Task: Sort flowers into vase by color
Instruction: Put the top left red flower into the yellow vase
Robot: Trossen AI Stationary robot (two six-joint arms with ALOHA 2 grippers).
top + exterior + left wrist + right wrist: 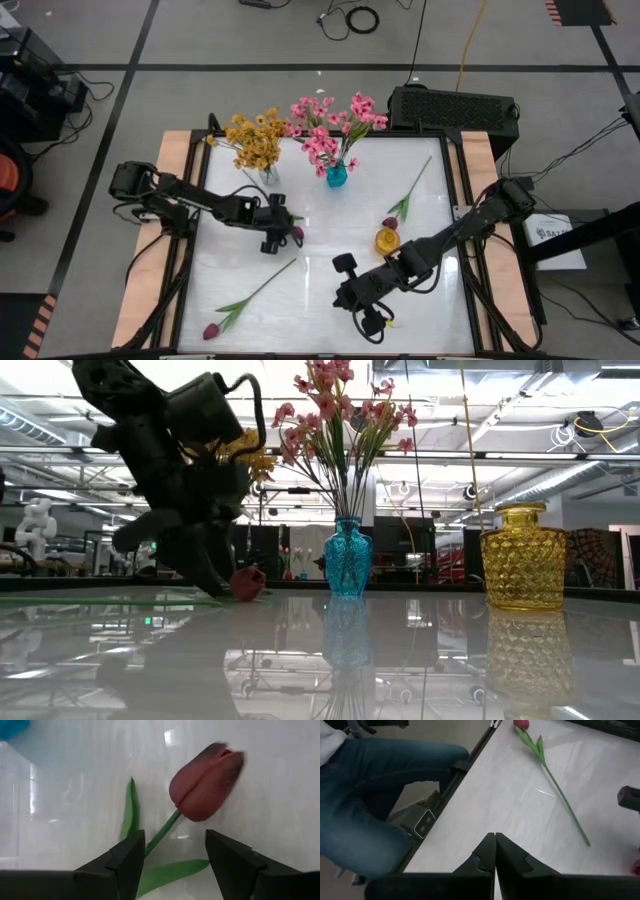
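A dark magenta tulip bud (206, 781) on a green stem (162, 832) with leaves lies on the white table; it also shows in the high view (297, 233) and the low view (247, 582). My left gripper (175, 855) is open, pointing down, a finger on either side of the stem just behind the bud; it also shows in the high view (281, 238). My right gripper (495, 852) is shut and empty near the table's near edge (368, 320). A blue vase (336, 176) holds pink sprays, and a clear vase (268, 176) holds yellow ones.
A second tulip (250, 298) lies near the near left corner and a third (408, 198) at the right. An empty yellow vase (387, 241) stands right of centre. A person's legs in jeans (365, 790) stand beside the table's edge.
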